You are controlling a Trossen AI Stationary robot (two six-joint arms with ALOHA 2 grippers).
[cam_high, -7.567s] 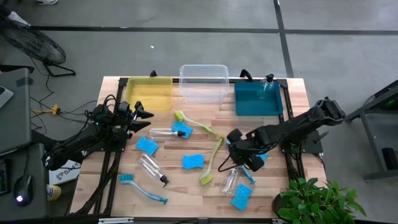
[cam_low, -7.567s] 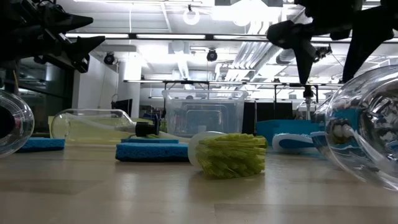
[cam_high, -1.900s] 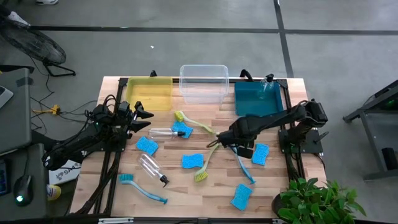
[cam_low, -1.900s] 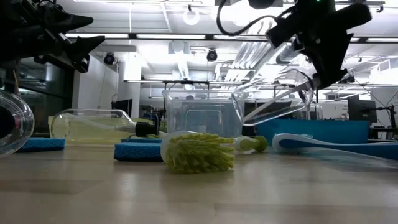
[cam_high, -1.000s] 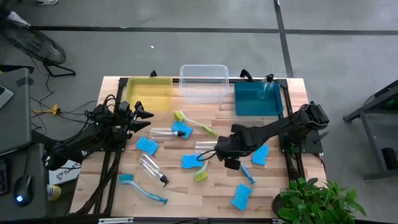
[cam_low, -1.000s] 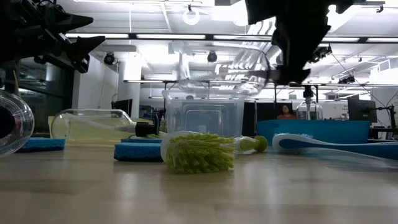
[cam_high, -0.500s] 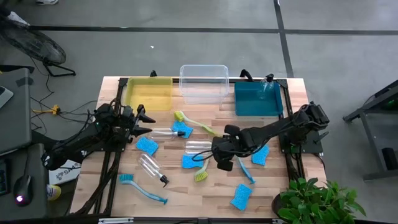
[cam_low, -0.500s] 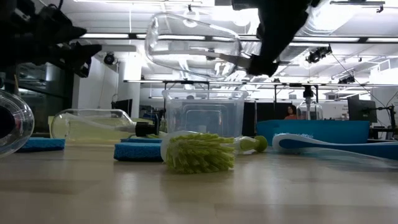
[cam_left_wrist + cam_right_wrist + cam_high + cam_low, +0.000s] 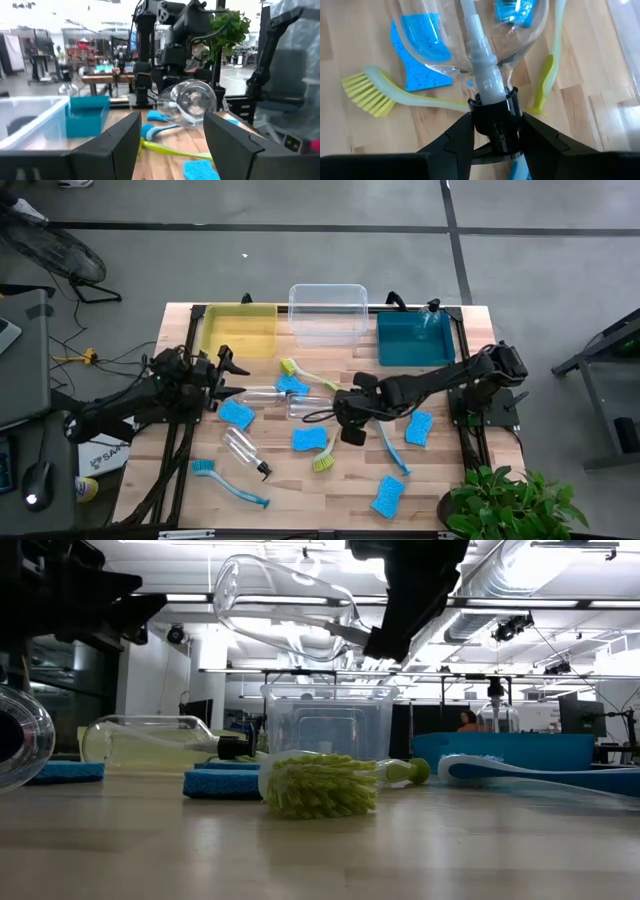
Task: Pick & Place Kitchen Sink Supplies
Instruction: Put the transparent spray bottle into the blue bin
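- Clear plastic spray bottle (image 9: 308, 408), mid-frame in the high view, is airborne, its black nozzle clamped in the right gripper (image 9: 345, 413).
- Carry step, judging by this; next the left gripper comes over to take the bottle by its base.
- Its long axis is near level, base toward frame left.
- Left gripper (image 9: 222, 373), fingers apart, waits at left.

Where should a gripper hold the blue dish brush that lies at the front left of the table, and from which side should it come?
Grip the blue dish brush at the middle of its thin handle, coming from straight above with the jaws across the handle. It lies flat on the table with free space around it; the bristle head is wider and softer, likely a poorer hold.
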